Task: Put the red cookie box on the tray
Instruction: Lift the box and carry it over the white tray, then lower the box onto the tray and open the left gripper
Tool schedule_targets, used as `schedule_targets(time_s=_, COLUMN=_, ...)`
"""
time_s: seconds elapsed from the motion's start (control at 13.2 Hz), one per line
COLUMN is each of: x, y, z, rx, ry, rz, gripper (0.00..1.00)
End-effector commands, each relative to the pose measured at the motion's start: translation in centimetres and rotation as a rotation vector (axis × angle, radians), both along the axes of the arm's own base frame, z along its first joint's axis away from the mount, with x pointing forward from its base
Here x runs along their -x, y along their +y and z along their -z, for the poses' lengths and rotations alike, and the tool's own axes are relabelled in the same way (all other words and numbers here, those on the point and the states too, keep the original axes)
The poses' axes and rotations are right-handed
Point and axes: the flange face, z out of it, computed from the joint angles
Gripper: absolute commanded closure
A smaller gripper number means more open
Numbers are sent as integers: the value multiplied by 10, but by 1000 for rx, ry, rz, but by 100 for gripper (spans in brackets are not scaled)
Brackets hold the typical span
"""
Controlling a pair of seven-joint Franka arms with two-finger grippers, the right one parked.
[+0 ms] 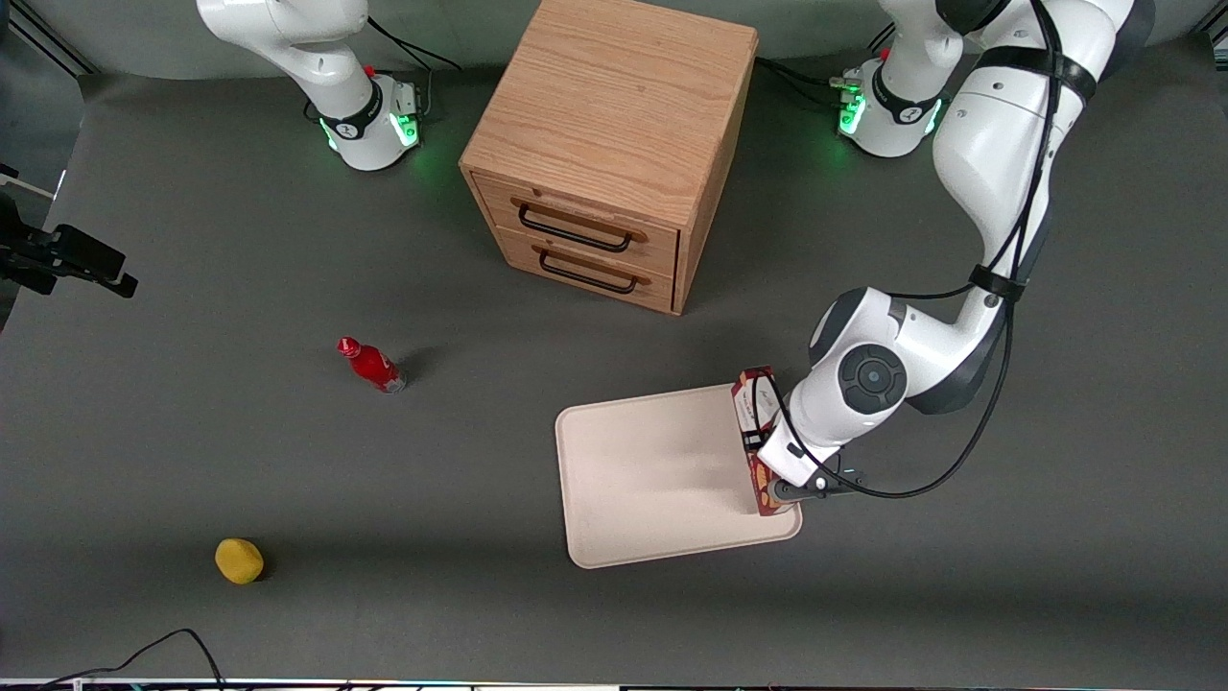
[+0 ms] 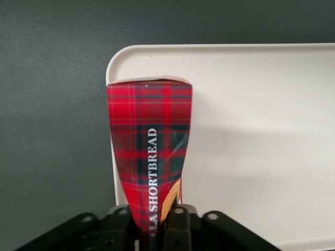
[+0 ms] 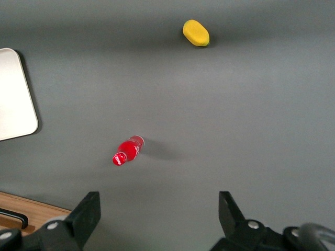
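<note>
Front view: gripper (image 1: 767, 470) fingers clamp the red cookie box (image 1: 752, 403) over the tray (image 1: 652, 470) edge; wooden drawer cabinet (image 1: 614, 144) nearby.

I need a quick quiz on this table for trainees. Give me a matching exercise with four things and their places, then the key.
Things:
1. cookie box
2. red bottle
3. yellow lump
4. gripper

Places:
A. nearest the front camera, toward the parked arm's end
B. jaws shut on the box, over the tray edge
C. on the table, in front of the drawers
D. held over the tray's edge

Pairs: 1-D, 2-C, 3-A, 4-B
</note>
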Motion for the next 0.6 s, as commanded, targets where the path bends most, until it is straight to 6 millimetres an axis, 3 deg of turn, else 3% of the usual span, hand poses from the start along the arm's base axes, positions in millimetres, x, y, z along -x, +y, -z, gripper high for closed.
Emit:
schedule_targets(time_s=0.0, x=2, y=7, z=-17, rx=-25, ry=-20, rz=-23, gripper=0)
schedule_targets(time_s=0.08, x=4, y=11, z=-26, rx=-49, ry=4, rz=-18, gripper=0)
schedule_targets(time_s=0.15, x=5, y=24, z=-49, rx=-80, ry=21, rz=-20, gripper=0)
schedule_targets(time_s=0.38, x=24, y=67, z=-146, rx=-146, ry=104, rz=25, gripper=0)
schedule_targets(time_s=0.53, x=40, y=133, z=-221, rx=-120, ry=162, rz=84, gripper=0)
